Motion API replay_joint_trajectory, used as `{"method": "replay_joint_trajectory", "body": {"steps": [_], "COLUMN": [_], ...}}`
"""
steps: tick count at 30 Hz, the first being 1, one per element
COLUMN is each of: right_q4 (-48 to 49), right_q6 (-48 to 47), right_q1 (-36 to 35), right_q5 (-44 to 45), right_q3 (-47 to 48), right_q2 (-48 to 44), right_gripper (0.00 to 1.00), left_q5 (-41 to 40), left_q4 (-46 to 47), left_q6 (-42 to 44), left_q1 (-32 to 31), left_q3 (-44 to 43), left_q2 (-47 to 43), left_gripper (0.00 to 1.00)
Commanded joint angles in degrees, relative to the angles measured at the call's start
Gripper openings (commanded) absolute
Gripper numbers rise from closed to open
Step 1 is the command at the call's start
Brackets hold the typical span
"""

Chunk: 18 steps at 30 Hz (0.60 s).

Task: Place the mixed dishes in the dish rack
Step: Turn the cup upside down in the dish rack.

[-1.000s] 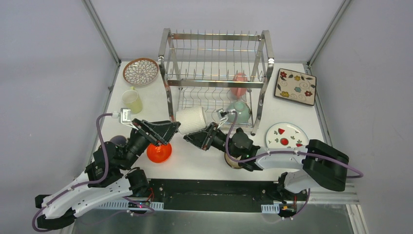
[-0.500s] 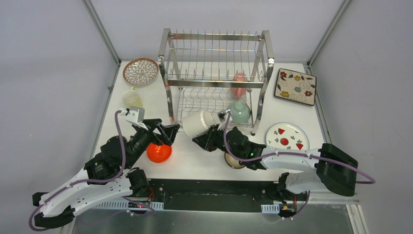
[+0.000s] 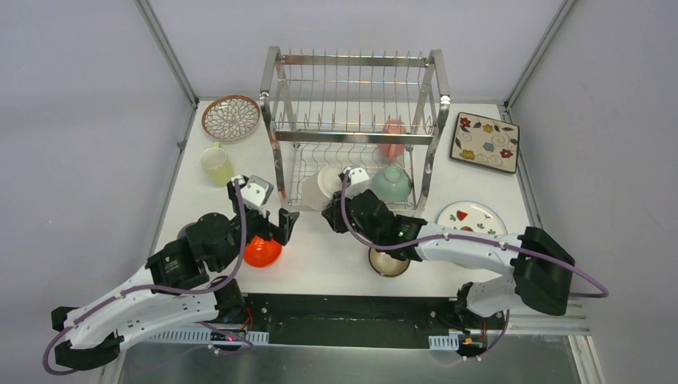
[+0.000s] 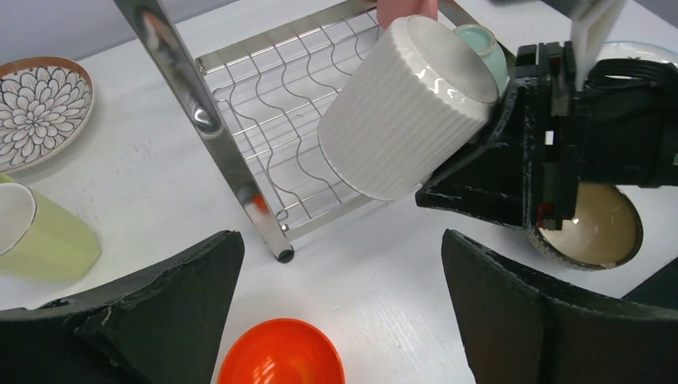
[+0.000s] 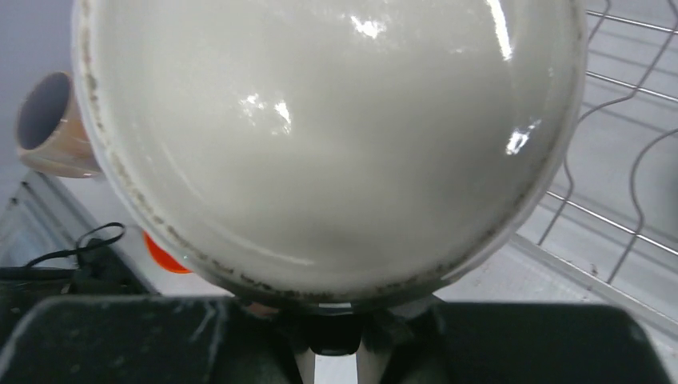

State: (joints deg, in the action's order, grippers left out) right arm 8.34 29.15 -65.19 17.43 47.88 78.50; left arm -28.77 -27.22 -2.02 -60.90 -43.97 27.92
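Note:
The steel dish rack (image 3: 352, 120) stands at the back middle, with a mint bowl (image 3: 392, 182) and a pink cup (image 3: 392, 138) in it. My right gripper (image 3: 336, 206) is shut on the white ribbed mug (image 3: 321, 186) and holds it tilted over the front of the rack's lower tier (image 4: 296, 96). The mug (image 5: 320, 136) fills the right wrist view, and it also shows in the left wrist view (image 4: 408, 108). My left gripper (image 3: 270, 228) is open and empty, high above the orange bowl (image 3: 261, 250), which lies well below its jaws (image 4: 280, 356).
A brown bowl (image 3: 389, 262) sits under the right arm. A strawberry plate (image 3: 472, 222) and a square floral plate (image 3: 484, 142) lie at the right. A petal plate (image 3: 231, 117) and a yellow-green cup (image 3: 216, 166) are at the left. A peach cup (image 5: 48, 128) lies at the left.
My right gripper has carried the white mug down and back to the rack's lower tier. My left arm has turned and come down a little over the orange bowl.

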Motion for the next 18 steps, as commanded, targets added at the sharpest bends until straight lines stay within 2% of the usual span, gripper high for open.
{"method": "replay_joint_trajectory", "body": {"steps": [1,10,18], "right_q4": [0.24,-3.17,-7.76], "right_q6": [-7.50,-15.96,-18.88], "right_q1": [1.06,3.42,7.24], "right_q5": [4.09,7.48,7.82], "right_q3": [5.70,12.01,18.92], "right_q2": [1.78,9.19,16.50], "right_gripper": [0.00,0.00,0.00], "left_q5": [2.11,-2.19,-4.47], "left_q4": [-1.01,-4.06,-4.84], "left_q6": [4.28,8.12,9.35], "left_q1": [0.14,0.16,0.15], "left_q3": [-3.01,-3.75,-2.07], "left_q2": [-0.99,-4.77,-5.91], "left_gripper": [0.99,0.99,0.99]}}
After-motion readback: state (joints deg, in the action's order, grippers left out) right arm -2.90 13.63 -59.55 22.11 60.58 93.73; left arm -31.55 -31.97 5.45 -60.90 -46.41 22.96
